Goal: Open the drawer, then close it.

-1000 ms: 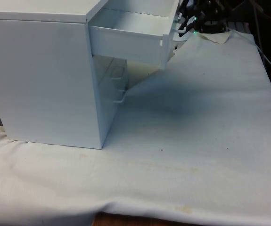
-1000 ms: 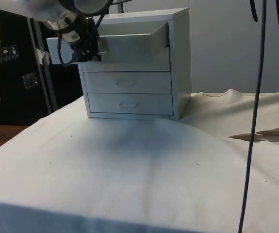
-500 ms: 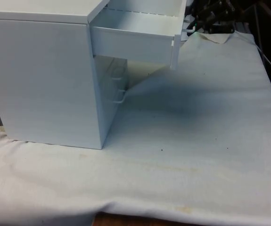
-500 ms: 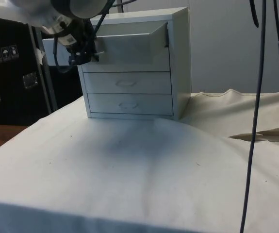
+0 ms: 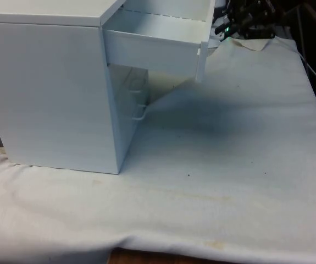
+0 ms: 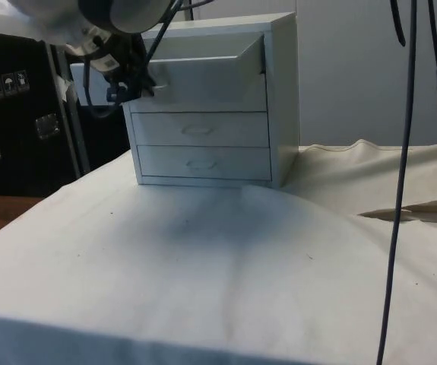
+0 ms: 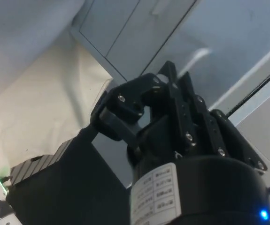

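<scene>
We see the white cloth (image 5: 229,165) nearest, then the white chest of drawers (image 5: 53,93) with its top drawer (image 5: 158,44) pulled out. At the drawer front sits our gripper (image 6: 131,80); its fingers are nearly closed.

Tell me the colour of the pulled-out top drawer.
White, like the rest of the chest of drawers; the top drawer shows best in the front view.

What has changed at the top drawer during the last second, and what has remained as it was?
The top drawer slid further out from 1.0 s to 0.5 s ago, then came slightly back in. The gripper stayed at its front throughout; its fingers stayed closed or nearly so. The chest of drawers, the two lower drawers (shut) and the white cloth did not move.
</scene>
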Robot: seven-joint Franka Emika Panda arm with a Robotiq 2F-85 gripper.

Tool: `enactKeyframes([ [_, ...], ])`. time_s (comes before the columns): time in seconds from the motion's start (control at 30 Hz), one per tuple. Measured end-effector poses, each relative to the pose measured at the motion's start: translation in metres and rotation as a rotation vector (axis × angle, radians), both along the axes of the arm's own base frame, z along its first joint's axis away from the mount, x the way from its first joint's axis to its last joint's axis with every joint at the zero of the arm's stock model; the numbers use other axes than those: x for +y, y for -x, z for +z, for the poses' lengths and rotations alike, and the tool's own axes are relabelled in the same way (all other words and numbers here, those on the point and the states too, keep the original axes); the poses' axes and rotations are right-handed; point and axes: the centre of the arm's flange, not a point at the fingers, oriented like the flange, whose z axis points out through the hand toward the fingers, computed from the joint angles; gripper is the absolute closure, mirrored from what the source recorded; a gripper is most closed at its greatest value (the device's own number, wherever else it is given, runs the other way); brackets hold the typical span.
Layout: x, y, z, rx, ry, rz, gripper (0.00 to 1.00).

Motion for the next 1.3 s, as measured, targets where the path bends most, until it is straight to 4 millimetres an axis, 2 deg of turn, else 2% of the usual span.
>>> enactKeyframes([
  [0.03, 0.002, 0.001, -0.001, -0.001, 0.0, 0.002, 0.8],
  [0.23, 0.001, 0.0, -0.001, -0.001, 0.0, 0.0, 0.49],
  [0.27, 0.0, 0.0, -0.001, -0.001, 0.0, -0.001, 0.49],
  [0.3, 0.0, 0.0, -0.001, -0.001, 0.0, -0.001, 0.44],
  [0.33, 0.0, 0.0, -0.001, -0.001, 0.0, -0.002, 0.33],
  [0.53, 0.0, 0.0, -0.001, -0.001, 0.0, -0.002, 0.01],
  [0.67, 0.002, 0.0, -0.001, -0.001, -0.001, 0.001, 0.0],
  [1.03, 0.029, 0.003, -0.002, -0.021, 0.0, 0.007, 0.0],
  [1.1, 0.029, 0.003, -0.002, -0.021, 0.0, 0.007, 0.0],
  [1.3, 0.039, 0.004, -0.01, -0.028, -0.011, 0.005, 0.0],
])
